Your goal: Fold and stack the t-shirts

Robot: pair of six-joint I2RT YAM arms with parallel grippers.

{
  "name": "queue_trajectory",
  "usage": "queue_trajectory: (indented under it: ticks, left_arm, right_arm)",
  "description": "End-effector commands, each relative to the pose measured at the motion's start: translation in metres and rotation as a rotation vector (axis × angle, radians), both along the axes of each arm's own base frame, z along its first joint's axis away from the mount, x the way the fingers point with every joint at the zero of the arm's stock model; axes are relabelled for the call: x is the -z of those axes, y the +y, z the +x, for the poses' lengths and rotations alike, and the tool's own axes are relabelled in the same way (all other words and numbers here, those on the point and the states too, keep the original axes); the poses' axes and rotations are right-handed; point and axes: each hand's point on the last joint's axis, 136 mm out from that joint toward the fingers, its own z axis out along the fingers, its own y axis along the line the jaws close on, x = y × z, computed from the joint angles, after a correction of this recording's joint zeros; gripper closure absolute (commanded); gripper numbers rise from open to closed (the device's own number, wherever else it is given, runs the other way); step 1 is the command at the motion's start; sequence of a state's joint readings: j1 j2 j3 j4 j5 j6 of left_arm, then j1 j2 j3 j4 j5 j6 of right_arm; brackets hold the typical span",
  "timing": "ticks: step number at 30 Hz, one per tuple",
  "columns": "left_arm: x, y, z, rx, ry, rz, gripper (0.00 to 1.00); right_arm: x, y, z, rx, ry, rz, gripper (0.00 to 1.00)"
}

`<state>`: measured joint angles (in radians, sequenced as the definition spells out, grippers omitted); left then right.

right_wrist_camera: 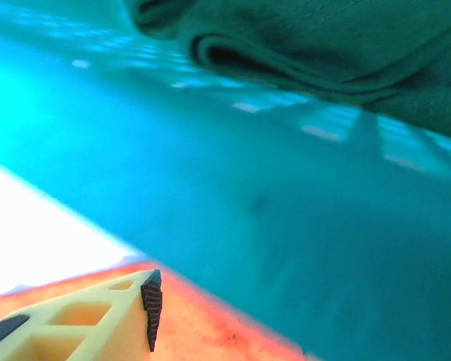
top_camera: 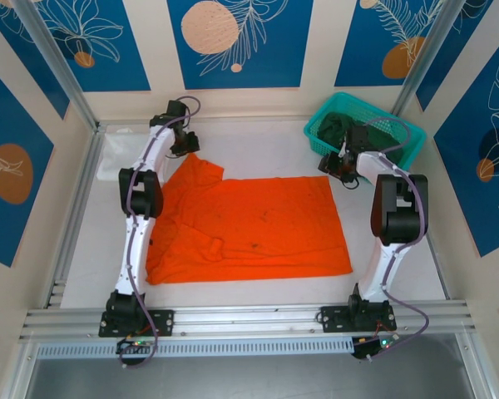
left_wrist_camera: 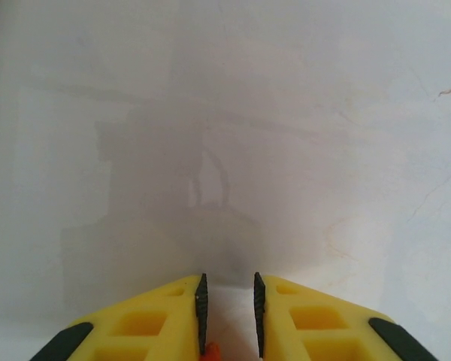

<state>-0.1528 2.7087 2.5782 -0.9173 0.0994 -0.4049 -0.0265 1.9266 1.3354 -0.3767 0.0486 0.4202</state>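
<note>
The bright orange t-shirt (top_camera: 258, 224) lies spread flat in the middle of the white table, with one sleeve folded in at the left. My left gripper (top_camera: 183, 143) hovers at its back-left corner; its jaws (left_wrist_camera: 228, 277) are a narrow gap apart, with white surface between them and a scrap of orange at the bottom. My right gripper (top_camera: 337, 166) sits at the shirt's back-right corner beside the basket. One finger (right_wrist_camera: 150, 308) shows there, far off centre over orange cloth (right_wrist_camera: 210, 331). The dark green t-shirt (top_camera: 337, 125) (right_wrist_camera: 323, 45) is bunched in the basket. A faint white cloth shape (top_camera: 121, 150) lies back left.
The teal mesh basket (top_camera: 403, 137) stands at the back right corner, and its wall (right_wrist_camera: 248, 188) is very close in front of my right wrist. Metal frame rails run along the table's left side and its near edge (top_camera: 249, 320).
</note>
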Motion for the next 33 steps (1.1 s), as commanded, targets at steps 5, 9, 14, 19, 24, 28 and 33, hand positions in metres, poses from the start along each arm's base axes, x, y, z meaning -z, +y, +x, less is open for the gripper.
queue_trajectory:
  ticks: [5, 9, 14, 19, 24, 28, 33]
  left_arm:
    - [-0.005, -0.005, -0.012, 0.069, 0.016, 0.021, 0.62]
    - [-0.012, -0.007, -0.012, 0.077, -0.002, 0.016, 0.82]
    - [-0.031, -0.005, -0.010, 0.078, -0.037, 0.026, 1.00]
    - [-0.064, -0.006, -0.009, 0.068, -0.106, 0.020, 1.00]
    - [-0.101, -0.018, -0.019, 0.066, -0.203, 0.013, 1.00]
    - [-0.115, -0.029, -0.045, 0.088, -0.240, 0.039, 1.00]
    - [-0.123, -0.025, -0.080, 0.072, -0.256, 0.054, 1.00]
  right_arm:
    - [-0.022, 0.009, -0.001, -0.053, -0.071, 0.014, 0.46]
    - [-0.019, 0.019, -0.001, -0.106, -0.102, 0.010, 0.46]
    - [-0.024, 0.028, -0.001, -0.085, -0.085, 0.082, 0.44]
    - [-0.018, 0.028, -0.006, -0.037, -0.054, 0.101, 0.44]
    - [-0.007, 0.013, -0.007, 0.062, -0.023, 0.076, 0.45]
    - [0.008, 0.005, -0.002, 0.133, 0.038, 0.054, 0.51]
    - [0.006, 0.002, -0.003, 0.195, 0.011, -0.050, 0.53]
